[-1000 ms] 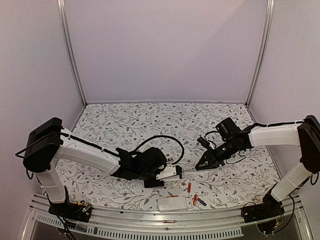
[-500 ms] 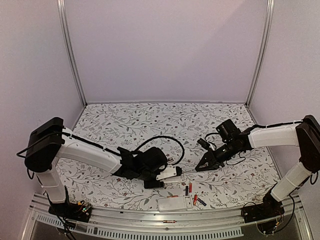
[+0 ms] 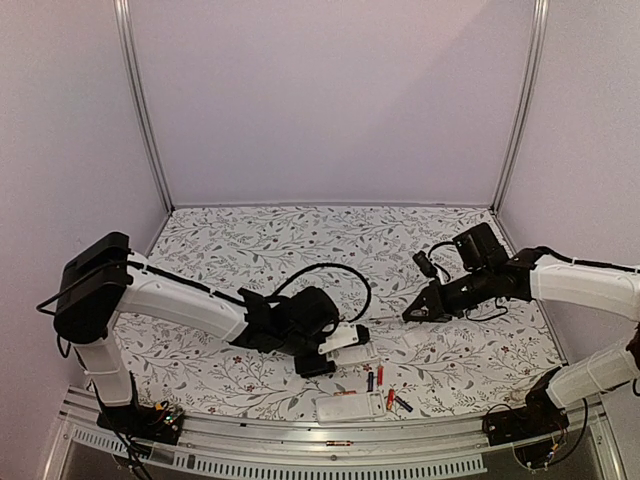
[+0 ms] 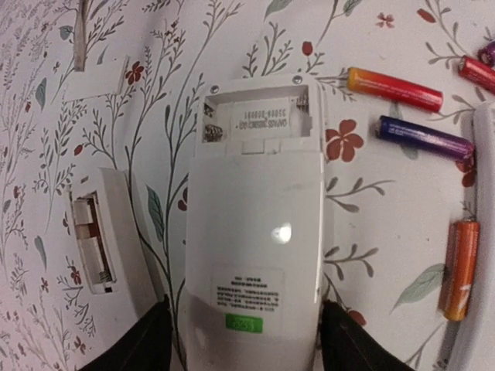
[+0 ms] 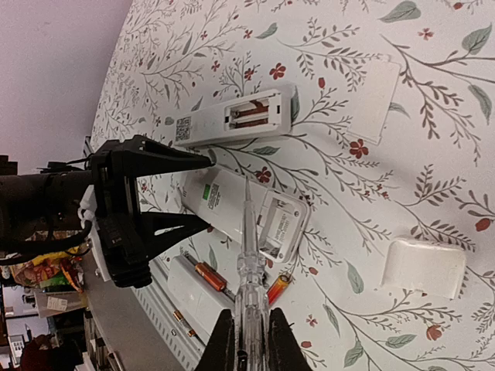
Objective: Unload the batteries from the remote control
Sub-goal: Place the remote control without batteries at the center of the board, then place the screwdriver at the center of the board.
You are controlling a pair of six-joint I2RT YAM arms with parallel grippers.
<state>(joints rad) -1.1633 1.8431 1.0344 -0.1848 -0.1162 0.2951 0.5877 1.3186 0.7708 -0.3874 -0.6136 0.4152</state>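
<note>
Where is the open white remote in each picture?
Top external: the remote lies low in the middle.
Left wrist: it fills the middle, battery bay empty.
Right wrist: middle, partly behind the stick.
Shared landmark: the left gripper, its black fingers either side of it.

Batteries (image 4: 394, 89) beside remote (image 4: 259, 232), on table (image 4: 371, 193)

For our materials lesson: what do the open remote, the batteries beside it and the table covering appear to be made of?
Remote: white moulded plastic, likely; smooth, slightly glossy, with a light glint and a metal spring in the empty bay. Batteries: probably metal cells in shiny printed wrap, orange-red or dark purple. Table covering: matte floral print; cloth or paper, unclear.
</note>
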